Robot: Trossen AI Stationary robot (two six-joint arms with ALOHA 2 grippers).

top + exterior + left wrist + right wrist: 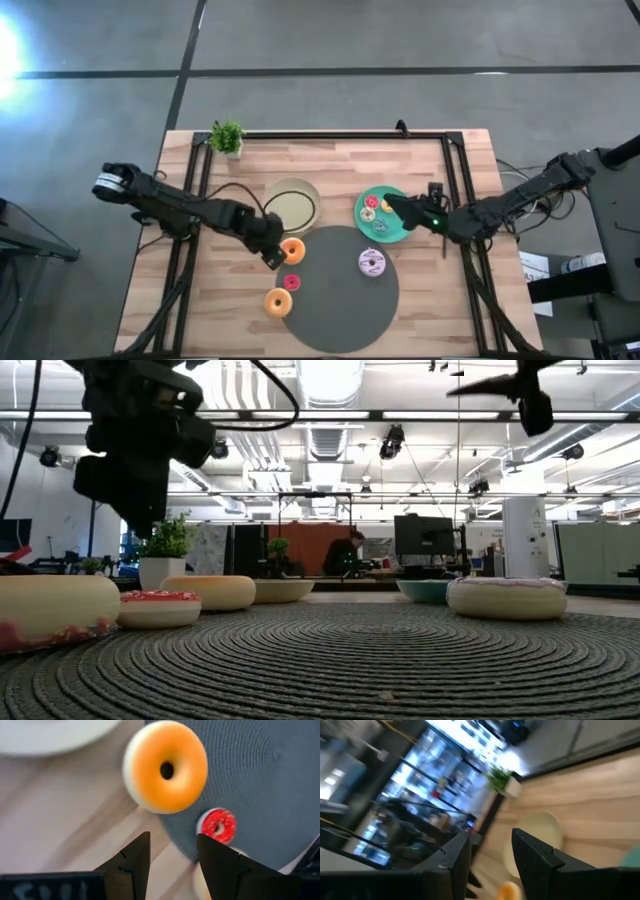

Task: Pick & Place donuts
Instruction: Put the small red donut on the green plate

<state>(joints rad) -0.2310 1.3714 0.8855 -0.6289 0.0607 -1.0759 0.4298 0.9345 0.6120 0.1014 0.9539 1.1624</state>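
An orange donut [292, 250] [167, 767] lies flat across the far left rim of the grey mat [340, 295]. A small red donut [292, 283] [218, 825] and a second orange donut [278, 301] lie nearer on the mat's left side, and a lilac-white donut [372, 263] on its right. Several small donuts lie on the teal plate [398, 235]. My left gripper [275, 255] [172, 837] hangs open just left of the first orange donut, pointing steeply down. My right gripper [392, 203] [490, 832] is open above the teal plate, well clear of it.
A cream plate [292, 205] sits on the wood just beyond the mat, close to my left gripper. A small potted plant [227, 137] stands at the far left corner. Black frame rails run along the table's left, far and right sides.
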